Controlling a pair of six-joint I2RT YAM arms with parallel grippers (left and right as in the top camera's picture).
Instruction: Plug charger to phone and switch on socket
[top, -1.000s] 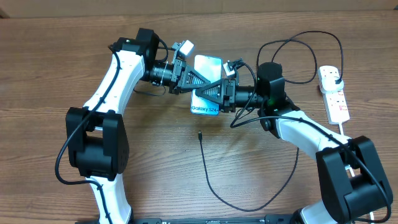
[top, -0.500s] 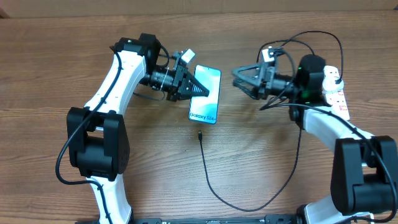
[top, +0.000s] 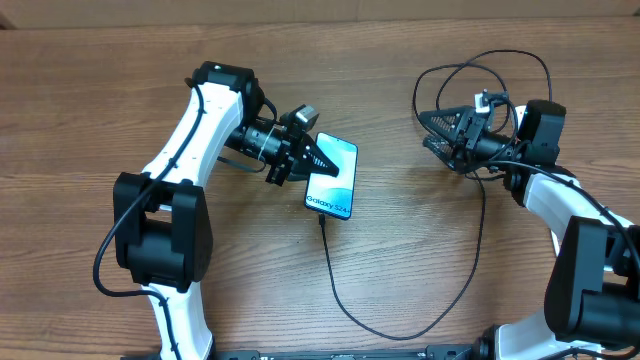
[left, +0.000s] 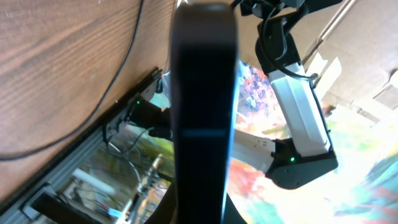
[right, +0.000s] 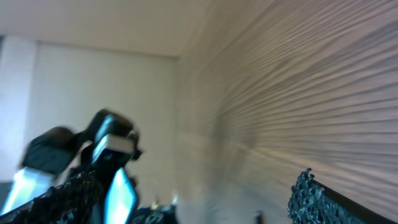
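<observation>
The phone (top: 334, 185), screen lit blue-teal, is tilted above the table in my left gripper (top: 316, 160), which is shut on its upper left edge. In the left wrist view the phone (left: 204, 106) shows edge-on as a dark bar. The charger's connector tip (top: 320, 218) lies on the table just under the phone's lower edge; its thin black cable (top: 400, 334) loops down, then up to the far right. My right gripper (top: 436, 130) is open and empty, well right of the phone; its wrist view shows the phone (right: 121, 193) far off. The socket is hidden behind the right arm.
The cable forms tangled loops (top: 490, 62) at the back right, around the right wrist. The right arm (left: 298, 106) shows beyond the phone in the left wrist view. Wooden tabletop (top: 420, 250) lies between the arms.
My right gripper let go of the phone and drew back to the right. My left gripper swung the phone toward me, bringing its lower edge over the connector tip.
</observation>
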